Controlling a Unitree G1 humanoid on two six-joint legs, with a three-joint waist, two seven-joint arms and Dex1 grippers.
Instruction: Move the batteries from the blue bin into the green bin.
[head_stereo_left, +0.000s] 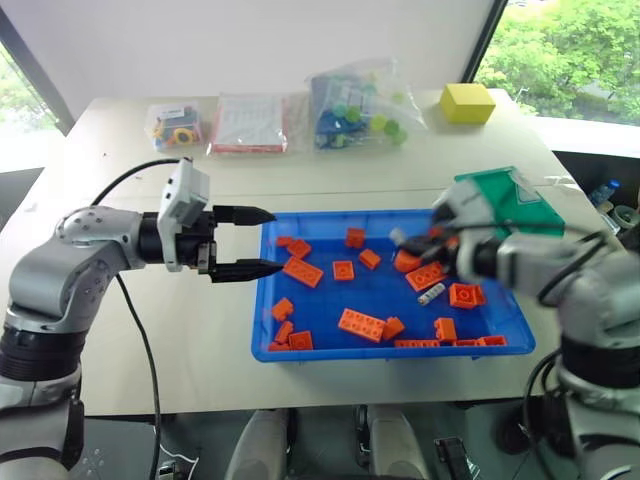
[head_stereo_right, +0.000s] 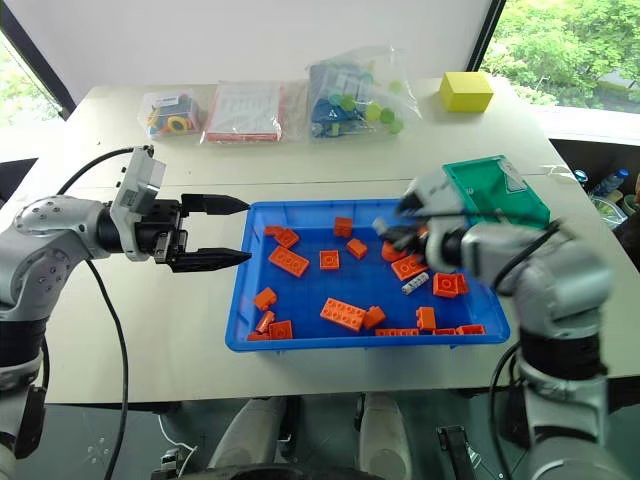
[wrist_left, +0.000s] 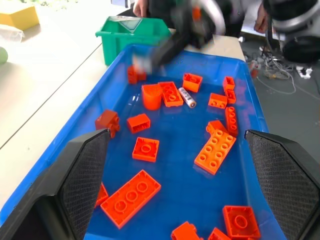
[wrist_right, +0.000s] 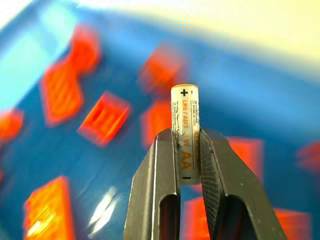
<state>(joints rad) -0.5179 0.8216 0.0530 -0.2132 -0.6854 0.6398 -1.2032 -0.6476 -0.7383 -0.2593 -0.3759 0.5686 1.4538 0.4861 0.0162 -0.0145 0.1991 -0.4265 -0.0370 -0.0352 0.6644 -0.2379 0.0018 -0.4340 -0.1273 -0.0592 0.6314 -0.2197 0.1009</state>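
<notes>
The blue bin (head_stereo_left: 262, 300) lies in the middle of the table, strewn with orange toy bricks (head_stereo_left: 361, 324). One silver battery (head_stereo_left: 432, 293) rests on its floor toward the right, among the bricks. My right gripper (head_stereo_left: 405, 240) hangs above the bin's right part, shut on a second battery (wrist_right: 184, 107) that stands upright between its fingers. The green bin (head_stereo_left: 510, 200) sits just beyond the blue bin's far right corner, behind that hand. My left gripper (head_stereo_left: 275, 240) is open and level at the blue bin's left wall, holding nothing.
A yellow block (head_stereo_left: 467, 102) stands at the table's far right. Along the back edge lie two clear bags (head_stereo_left: 247, 123) and a small clear box of papers and coloured parts. The table's right edge runs close behind the green bin.
</notes>
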